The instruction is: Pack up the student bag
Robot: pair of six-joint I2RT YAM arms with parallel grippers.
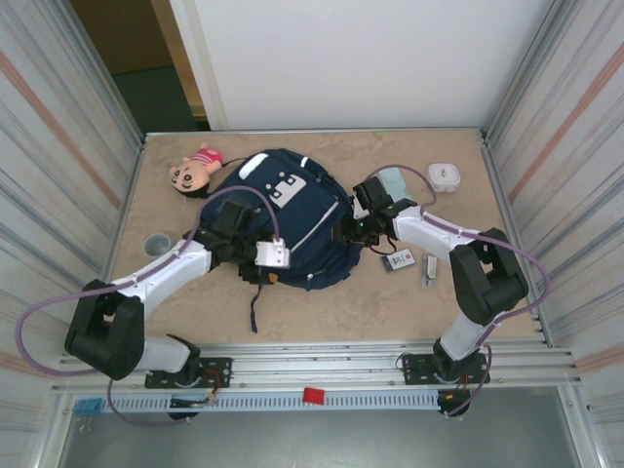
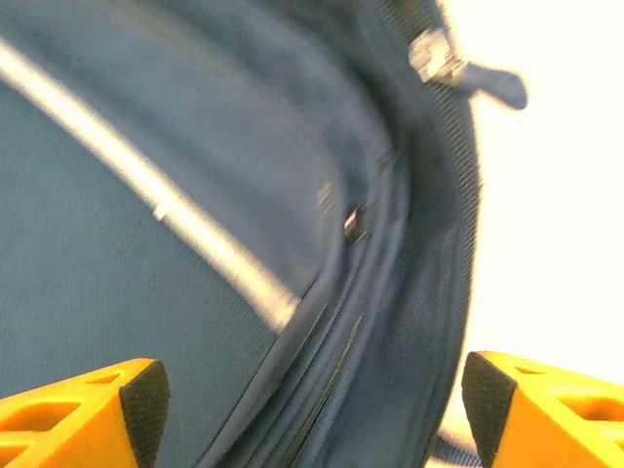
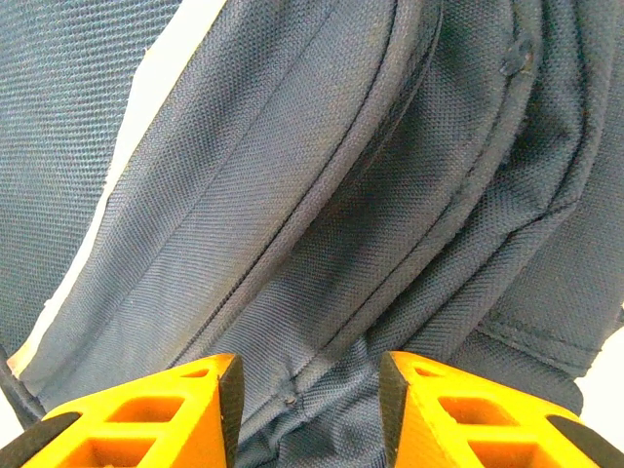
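Top external view: student bag (image 1: pixel 292 234) at frame centre on worktop (image 1: pixel 390 302); fingertips hidden against its flanks.
Left wrist view: blurred; zipper pull (image 2: pixel 441 57) at upper right.
Left gripper (image 2: pixel 314 405): fingers wide apart over the bag's edge.
Right gripper (image 3: pixel 310 395): fingers partly apart, bunched fabric in the gap; cannot tell whether clamped.
Arms: elbows out, forearms angled inward.

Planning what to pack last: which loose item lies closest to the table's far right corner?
The white square box near that corner; the card lies nearer the bases, and the doll is left of the student bag.
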